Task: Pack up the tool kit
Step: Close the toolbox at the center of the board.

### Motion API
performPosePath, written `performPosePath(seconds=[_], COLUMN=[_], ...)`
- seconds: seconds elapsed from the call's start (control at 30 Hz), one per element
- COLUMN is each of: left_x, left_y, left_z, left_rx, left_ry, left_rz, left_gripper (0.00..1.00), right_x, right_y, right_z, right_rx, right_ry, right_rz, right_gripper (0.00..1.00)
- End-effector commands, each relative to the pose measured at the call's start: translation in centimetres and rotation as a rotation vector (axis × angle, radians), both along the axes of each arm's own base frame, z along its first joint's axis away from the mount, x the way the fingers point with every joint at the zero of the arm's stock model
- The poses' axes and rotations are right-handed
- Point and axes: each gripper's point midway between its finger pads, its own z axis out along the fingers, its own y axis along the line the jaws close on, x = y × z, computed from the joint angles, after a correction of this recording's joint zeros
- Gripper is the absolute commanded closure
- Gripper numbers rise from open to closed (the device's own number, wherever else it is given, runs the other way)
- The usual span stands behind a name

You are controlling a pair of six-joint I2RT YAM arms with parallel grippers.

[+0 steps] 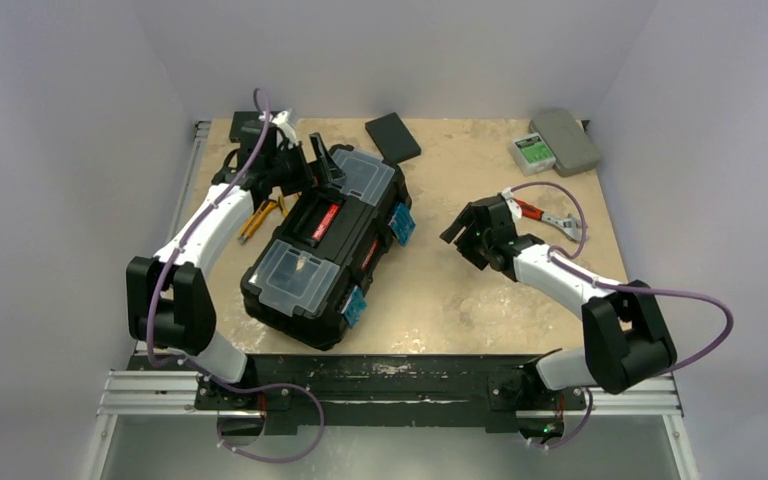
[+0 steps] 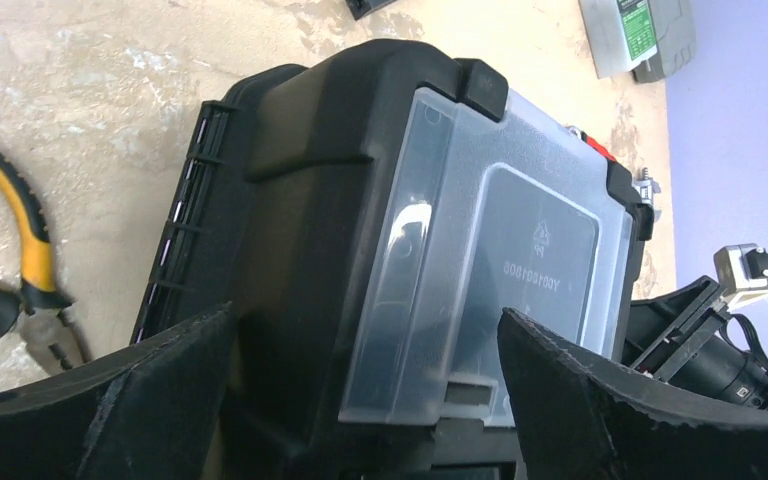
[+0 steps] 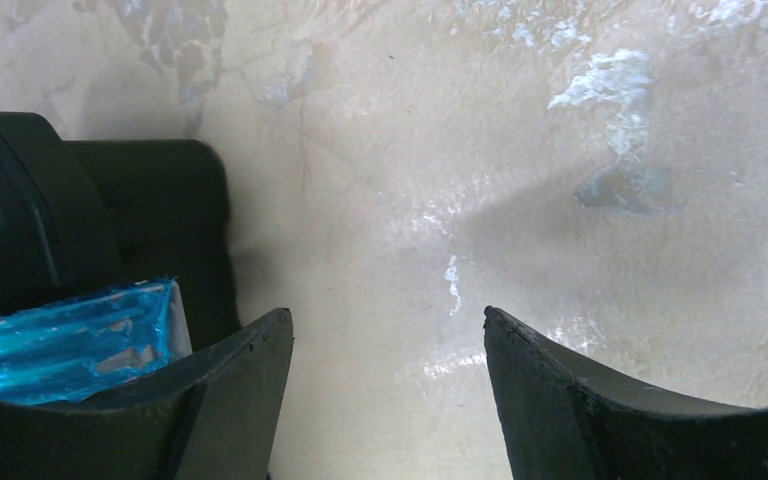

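While both loose tools lie outside it, the toolbox (image 1: 325, 250) sits closed and slantwise on the table (image 1: 460, 290), its handle with the red label on top between two clear-lidded compartments. The left gripper (image 2: 365, 315) hovers at the toolbox's far end with its fingers spread wide to either side of the far compartment (image 2: 500, 260); nothing is pinched between them, and whether a pad touches the black shell cannot be told. The right gripper (image 3: 388, 314) hangs to the right of the toolbox, over bare table, jaws apart and empty, with one of the toolbox's blue latches (image 3: 70, 335) just at the edge of its wrist view. Yellow-handled pliers (image 1: 260, 218) lie just left of the toolbox, close under the left arm, and a red-handled tool (image 1: 535, 212) lies well to the right of the toolbox, beyond the right gripper. A thin black device (image 1: 393, 137) and a grey case (image 1: 565, 140) rest farther off, behind and to the right of the toolbox. Packing looks barely begun: the step in hand seems to be getting at the toolbox itself. The next move likely calls for raising the lid, one arm steadying the shell, before either tool can go in.
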Motion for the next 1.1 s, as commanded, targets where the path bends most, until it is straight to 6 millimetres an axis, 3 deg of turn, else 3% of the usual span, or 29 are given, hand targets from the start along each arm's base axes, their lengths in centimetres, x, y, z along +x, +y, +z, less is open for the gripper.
performPosePath(seconds=[0.0, 0.13, 0.27, 0.33, 0.43, 0.47, 0.53, 0.77, 1.07], left_x=[-1.8, -1.0, 0.4, 1.2, 2.7, 3.1, 4.1, 6.9, 6.1], left_y=[0.4, 2.2, 4.3, 4.8, 5.8, 6.2, 6.7, 5.9, 1.5], left_z=[2.7, 4.5, 4.4, 4.6, 4.5, 4.4, 4.1, 0.2, -5.3], left_rx=[0.012, 0.039, 0.047, 0.041, 0.048, 0.052, 0.062, 0.063, -0.011], left_ry=[-0.022, -0.035, 0.006, 0.010, 0.028, 0.035, 0.047, 0.139, 0.232], left_rz=[0.005, 0.065, 0.135, 0.146, 0.168, 0.175, 0.186, 0.140, 0.010], left_gripper=[0.02, 0.07, 0.42, 0.50, 0.60, 0.70, 1.00, 1.00, 1.00], right_x=[0.3, 0.8, 1.2, 1.3, 1.1, 1.1, 1.0, 1.8, 3.9], right_y=[-0.3, 0.8, 2.3, 2.9, 3.6, 3.7, 4.1, 6.0, 10.2], right_z=[1.8, 2.7, 2.9, 3.2, 3.0, 2.8, 2.4, 0.8, -0.2], right_rx=[-0.067, -0.079, -0.065, -0.064, -0.078, -0.084, -0.097, -0.127, -0.041], right_ry=[-0.045, -0.055, -0.045, -0.048, -0.029, -0.017, 0.007, 0.110, 0.078], right_rz=[0.029, 0.062, 0.103, 0.111, 0.116, 0.108, 0.096, 0.045, 0.148], right_gripper=[0.32, 0.42, 0.70, 0.87, 1.00, 1.00, 1.00, 1.00, 1.00])
